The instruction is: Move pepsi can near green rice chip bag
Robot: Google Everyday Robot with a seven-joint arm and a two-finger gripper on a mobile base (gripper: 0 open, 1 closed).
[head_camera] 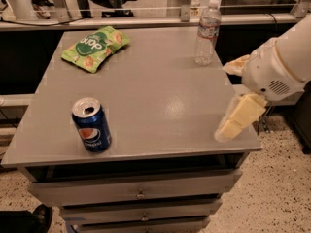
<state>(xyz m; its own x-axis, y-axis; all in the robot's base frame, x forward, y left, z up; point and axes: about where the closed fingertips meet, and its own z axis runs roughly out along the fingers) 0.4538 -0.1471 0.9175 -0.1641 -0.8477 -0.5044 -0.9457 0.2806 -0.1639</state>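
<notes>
The pepsi can (91, 124) is stood upright near the front left corner of the grey table (160, 96), and its top is seen to be opened. The green rice chip bag (95, 47) is laid flat at the back left, well apart from the can. A clear water bottle (207, 32) is stood at the back right. The gripper (234, 93) is held at the table's right edge, far from the can. Its fingers (239, 119) are spread apart, and nothing is held between them. Drawers (141, 191) are seen under the table top.

Water bottle (207, 31) on grey table (160, 106)
</notes>
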